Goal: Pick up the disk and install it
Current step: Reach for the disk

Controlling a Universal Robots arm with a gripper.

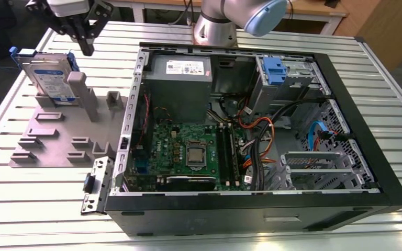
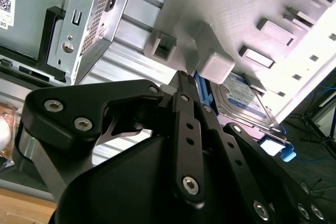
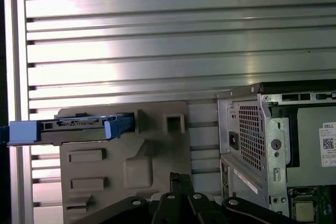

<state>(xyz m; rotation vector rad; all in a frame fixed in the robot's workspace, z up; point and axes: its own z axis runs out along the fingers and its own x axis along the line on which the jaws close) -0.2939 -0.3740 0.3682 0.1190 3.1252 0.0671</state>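
Exterior view: my gripper (image 1: 87, 49) hangs over the grey fixture (image 1: 54, 141), fingers pinched together with nothing between them. Both wrist views agree: gripper (image 2: 182, 75) (image 3: 180, 177) closed and empty. The tip sits above the fixture's tall post (image 1: 76, 86), clear of it.

The disk (image 1: 49, 78) stands on edge in a fixture slot just beside that post, to the exterior view's left of my fingers. Its label faces the camera, and the blue carrier frame (image 1: 19, 52) shows along its upper edge. I'm near the disk but not touching it.

In the first wrist view the disk (image 3: 79, 125) is edge-on, and one blue end of the frame pokes out past the fixture's edge. In the second wrist view the disk (image 2: 241, 100) sits beyond the post with part of the label visible.

The fixture rests on the slatted metal bench (image 1: 33, 209). Just beside it, to the exterior view's right, the open computer case (image 1: 257, 206) lies on its side. Inside are the power supply (image 1: 180, 83), the motherboard (image 1: 187, 146) and a blue bracket (image 1: 274, 70) in the drive cage at the far corner. The arm base (image 1: 213, 29) stands behind the case.
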